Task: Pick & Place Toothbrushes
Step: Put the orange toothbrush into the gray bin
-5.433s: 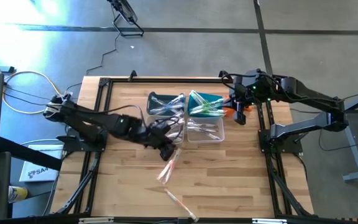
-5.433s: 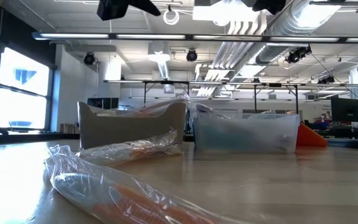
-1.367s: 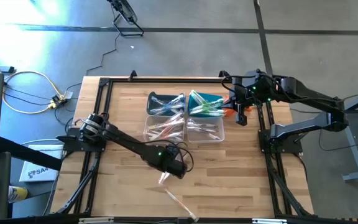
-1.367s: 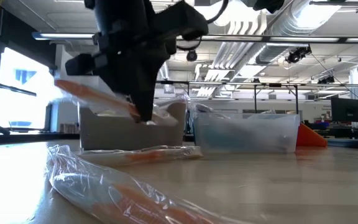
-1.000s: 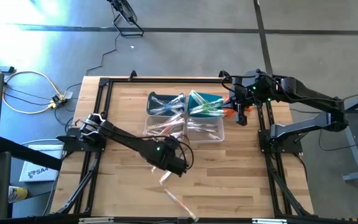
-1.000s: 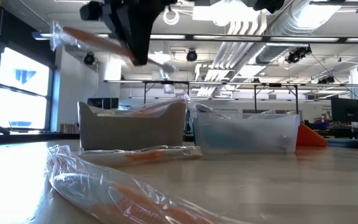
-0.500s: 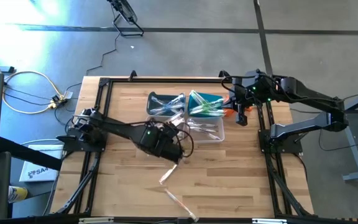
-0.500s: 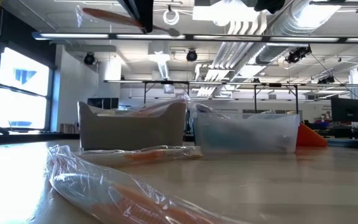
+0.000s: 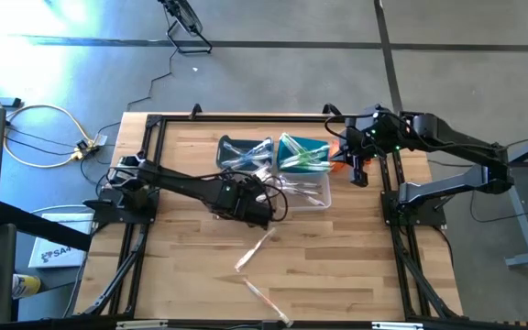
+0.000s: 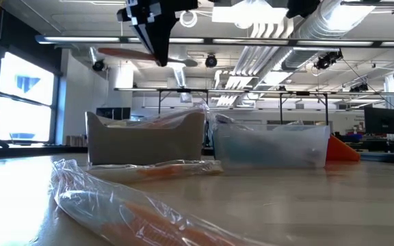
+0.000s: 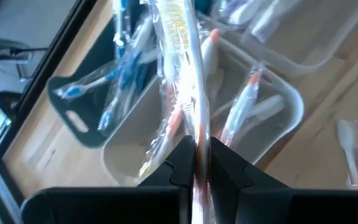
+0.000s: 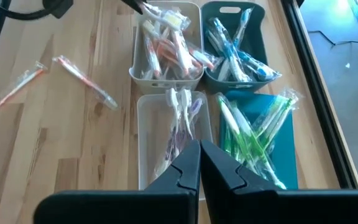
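My left gripper (image 9: 261, 212) hangs over the near edge of the bins, shut on one wrapped toothbrush with an orange-red handle (image 11: 180, 74), which shows high up in the low view as the held toothbrush (image 10: 125, 53). Two more wrapped toothbrushes lie flat on the wood: one (image 9: 253, 249) just short of the bins, one (image 9: 266, 298) near the front edge. Several others fill the bins, orange ones in the whitish bin (image 12: 166, 43) below my left gripper. My right gripper (image 12: 199, 163) waits shut and empty above the table's far right, beside the teal bin (image 9: 302, 151). My left gripper pinches the wrapped toothbrush between its two fingers, partway along the handle (image 11: 196, 140). The fingers (image 10: 159, 55) slant down from above and lie across the toothbrush. It is lifted clear, roughly level, high over the bins, its longer part sticking out past the fingers.
Four bins stand together at the table's far middle: a dark one with blue brushes (image 9: 241, 149), the teal one with green brushes, and a whitish one and a clear one (image 9: 302, 192) nearer. An orange piece (image 10: 344, 150) lies to their right. Bare wood spreads across the near half.
My left gripper has come down and gone toward the far edge, from above the loose toothbrush to over the bins, rolling its wrist. It has closed on the toothbrush, which has turned from tilted to about level. The loose toothbrush on the wood now shows in full.
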